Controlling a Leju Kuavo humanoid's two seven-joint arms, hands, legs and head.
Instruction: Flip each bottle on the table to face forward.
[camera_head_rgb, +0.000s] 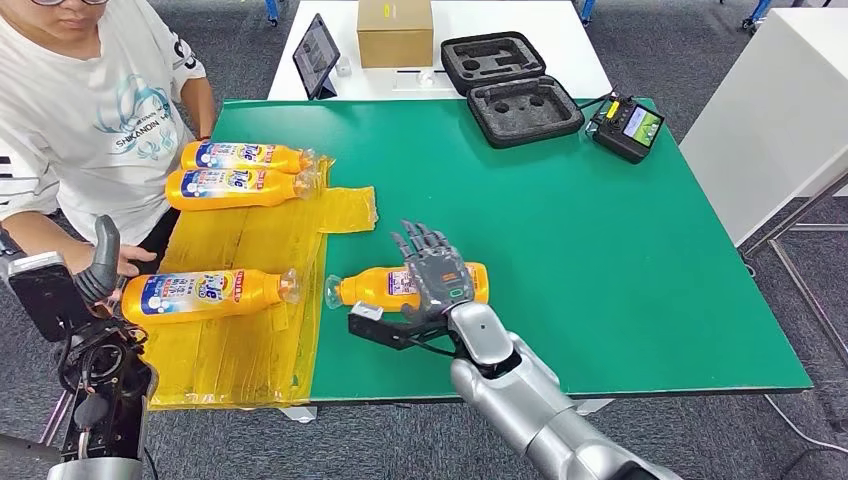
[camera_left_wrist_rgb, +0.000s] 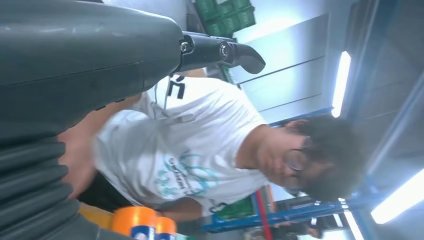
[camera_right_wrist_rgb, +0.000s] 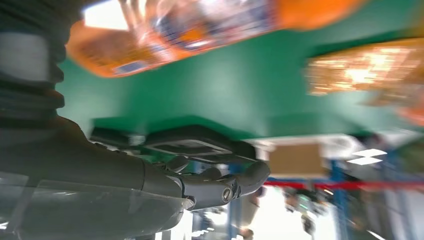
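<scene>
Green surface (camera_head_rgb: 620, 250) | right hand (camera_head_rgb: 436, 272) fingers spread over bottle (camera_head_rgb: 385, 286), near front edge | left hand (camera_head_rgb: 98, 262) grip unclear

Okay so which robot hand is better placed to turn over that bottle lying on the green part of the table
The right. The right robot hand is already over that bottle, fingers spread across its body. The left robot hand is raised off the table's left edge, away from this bottle.
</scene>
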